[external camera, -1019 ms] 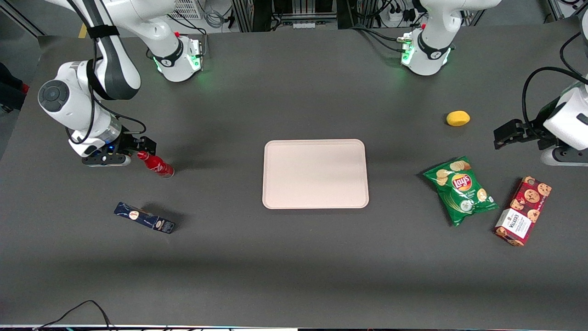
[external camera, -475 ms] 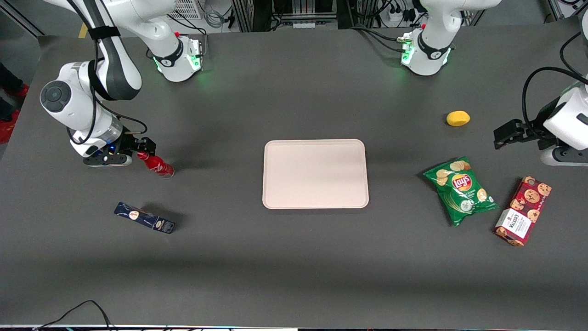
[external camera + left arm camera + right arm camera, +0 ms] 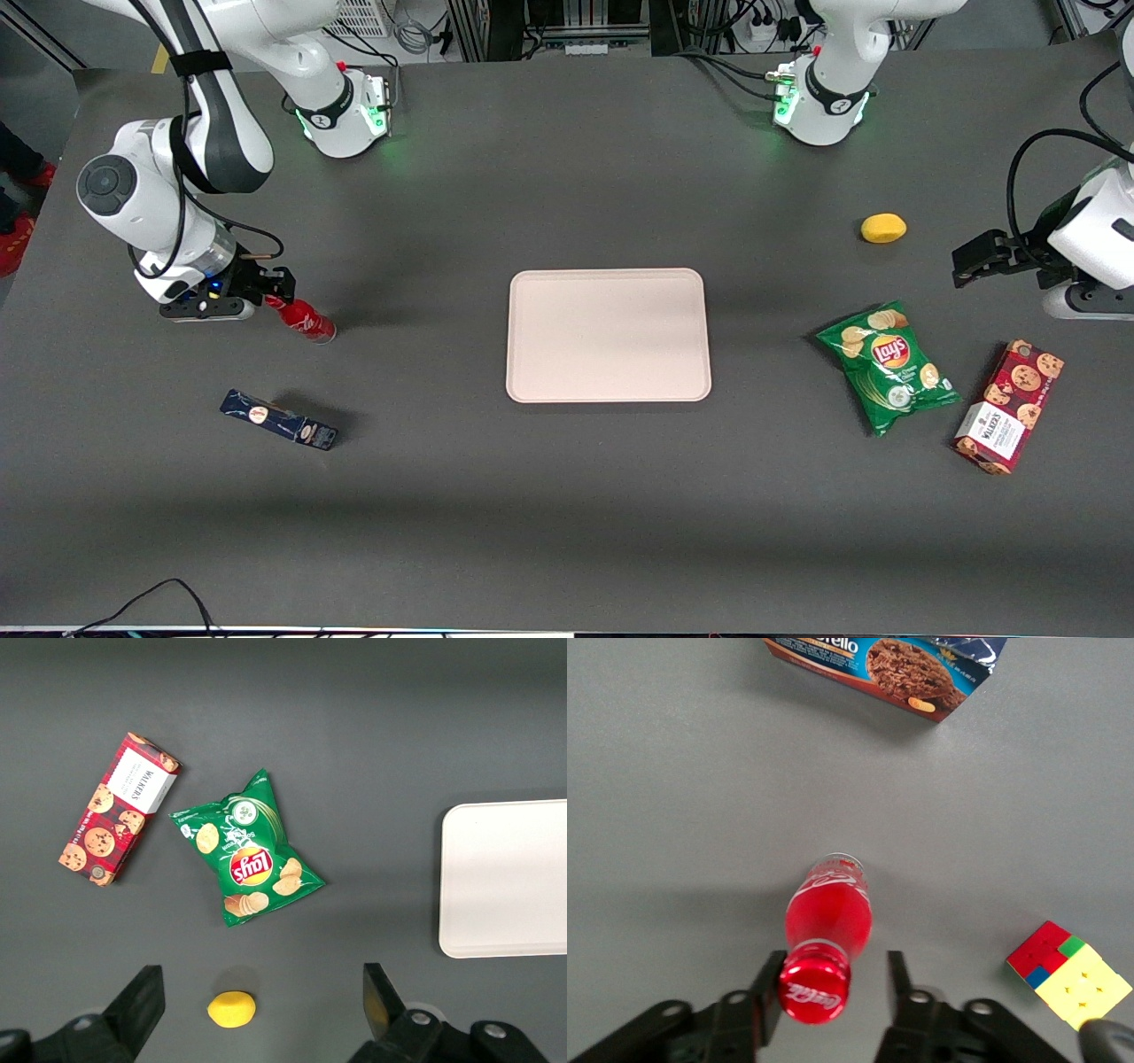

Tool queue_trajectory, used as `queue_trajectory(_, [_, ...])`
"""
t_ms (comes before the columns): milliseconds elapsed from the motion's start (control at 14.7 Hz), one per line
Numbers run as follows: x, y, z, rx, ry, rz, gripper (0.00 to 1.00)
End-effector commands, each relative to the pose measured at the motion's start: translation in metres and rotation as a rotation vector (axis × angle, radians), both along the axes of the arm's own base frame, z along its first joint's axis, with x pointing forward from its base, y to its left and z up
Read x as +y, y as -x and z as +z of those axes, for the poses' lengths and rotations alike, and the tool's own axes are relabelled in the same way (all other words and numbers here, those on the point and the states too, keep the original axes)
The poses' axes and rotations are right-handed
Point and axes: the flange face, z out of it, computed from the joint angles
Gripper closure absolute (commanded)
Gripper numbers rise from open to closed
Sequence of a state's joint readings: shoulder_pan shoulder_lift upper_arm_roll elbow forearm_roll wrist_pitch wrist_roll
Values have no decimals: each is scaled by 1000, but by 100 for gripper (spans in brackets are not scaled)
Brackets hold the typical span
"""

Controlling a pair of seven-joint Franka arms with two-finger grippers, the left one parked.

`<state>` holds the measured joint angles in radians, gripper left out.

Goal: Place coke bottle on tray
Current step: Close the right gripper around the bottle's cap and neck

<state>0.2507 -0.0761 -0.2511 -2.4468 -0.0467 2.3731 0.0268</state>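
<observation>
The coke bottle (image 3: 303,319) is a slim red bottle with a red cap, standing on the table toward the working arm's end, far from the pale pinkish-beige tray (image 3: 608,335) at the table's middle. My gripper (image 3: 276,291) is at the bottle's cap. In the right wrist view the gripper (image 3: 834,981) is open around the bottle (image 3: 827,930): one finger (image 3: 769,985) touches the cap, the other finger (image 3: 899,978) stands apart from it. The tray is bare.
A dark blue biscuit box (image 3: 278,420) lies nearer the front camera than the bottle and also shows in the wrist view (image 3: 888,666). A colourful cube (image 3: 1068,973) lies beside the bottle. A lemon (image 3: 882,228), chips bag (image 3: 888,365) and cookie box (image 3: 1007,406) lie toward the parked arm's end.
My gripper has begun to close at the bottle's cap. The bottle stays in the same spot on the table.
</observation>
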Motion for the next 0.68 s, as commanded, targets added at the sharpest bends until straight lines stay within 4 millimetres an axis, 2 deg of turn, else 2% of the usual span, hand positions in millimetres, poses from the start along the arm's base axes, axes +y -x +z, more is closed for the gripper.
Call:
queue_trajectory(0, [2, -4, 2, -13, 10, 26, 63])
queue_trajectory(204, [3, -6, 3, -18, 10, 26, 82])
queue_trajectory(340, [4, -6, 3, -18, 10, 28, 100])
queue_trajectory(475, [4, -7, 6, -21, 9, 23, 100])
queue_trajectory(611, [5, -9, 18, -33, 6, 24, 100])
